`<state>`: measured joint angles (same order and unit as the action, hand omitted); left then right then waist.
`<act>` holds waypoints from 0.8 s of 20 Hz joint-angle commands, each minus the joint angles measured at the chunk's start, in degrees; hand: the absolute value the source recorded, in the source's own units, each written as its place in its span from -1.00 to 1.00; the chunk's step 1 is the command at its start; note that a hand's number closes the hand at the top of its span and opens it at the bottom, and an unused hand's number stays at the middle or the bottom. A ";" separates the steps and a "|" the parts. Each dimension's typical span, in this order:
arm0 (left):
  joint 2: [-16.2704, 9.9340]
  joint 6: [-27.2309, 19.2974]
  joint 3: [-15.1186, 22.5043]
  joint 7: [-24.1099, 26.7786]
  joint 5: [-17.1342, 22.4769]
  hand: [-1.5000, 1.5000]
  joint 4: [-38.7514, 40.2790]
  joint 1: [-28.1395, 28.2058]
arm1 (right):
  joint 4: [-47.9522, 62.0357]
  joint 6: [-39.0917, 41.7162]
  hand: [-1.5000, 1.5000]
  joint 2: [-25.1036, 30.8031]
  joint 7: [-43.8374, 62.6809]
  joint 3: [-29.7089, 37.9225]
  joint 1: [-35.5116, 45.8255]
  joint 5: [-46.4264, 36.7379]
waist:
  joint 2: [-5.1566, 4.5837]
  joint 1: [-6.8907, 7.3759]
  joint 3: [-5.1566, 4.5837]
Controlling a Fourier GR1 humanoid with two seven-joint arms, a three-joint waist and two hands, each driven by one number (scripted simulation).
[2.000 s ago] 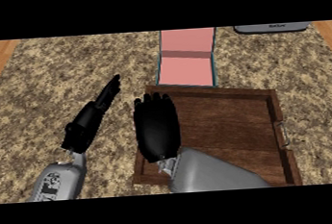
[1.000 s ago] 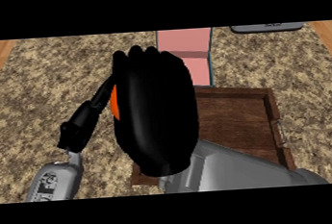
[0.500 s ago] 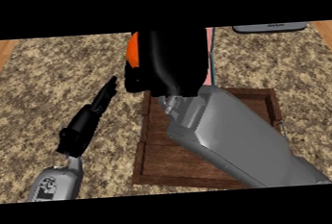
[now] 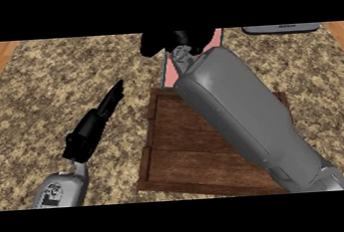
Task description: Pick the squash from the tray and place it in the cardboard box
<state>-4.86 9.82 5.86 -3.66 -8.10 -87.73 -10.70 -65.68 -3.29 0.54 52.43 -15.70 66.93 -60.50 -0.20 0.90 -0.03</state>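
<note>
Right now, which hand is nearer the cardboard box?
Right. The right hand is over the cardboard box at its far end; the left hand rests off to the box's left, nearer the tray.

Brown wooden tray point(image 4: 170, 158), speckled counter point(image 4: 69, 74)

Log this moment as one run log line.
right hand over cardboard box | squash not visible | tray bare | left hand open, resting left

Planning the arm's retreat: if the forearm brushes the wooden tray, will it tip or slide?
The wooden tray looks wide, low-walled and flat on the counter, so tipping seems unlikely. It looks stiff and fairly heavy; a brush would probably slide it whole, if at all.
</note>
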 commanded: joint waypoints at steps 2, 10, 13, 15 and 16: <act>0.00 -0.05 -0.75 -1.03 -0.10 0.00 0.54 -1.28 | 11.32 -6.43 1.00 0.34 -6.22 1.80 -0.96 -2.27 | -0.13 -0.02 0.01; 0.62 0.75 0.20 -3.30 0.08 0.00 -2.13 -1.79 | 28.77 -16.11 1.00 -0.47 -13.67 5.24 -0.18 -1.97 | -0.42 0.88 0.01; 1.75 -0.99 0.94 1.15 -2.15 0.00 1.93 -1.77 | 32.93 -17.79 1.00 -0.49 -13.41 10.33 2.47 3.21 | -0.76 1.36 -0.01; 0.63 0.76 -0.45 -2.09 0.10 0.00 -0.42 -2.96 | 32.70 -16.69 -1.00 0.26 -15.86 15.70 1.43 7.38 | -0.62 0.85 0.05; 1.69 -0.07 0.91 -4.26 -0.65 0.00 -2.60 -2.28 | 33.93 -17.96 -1.00 -0.51 -16.01 15.85 1.48 8.32 | -0.48 1.21 0.06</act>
<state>-3.90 9.98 6.14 -5.57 -8.58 -88.96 -12.19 -35.46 -18.59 0.45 38.59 -4.01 68.92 -56.51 -0.70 1.91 -0.01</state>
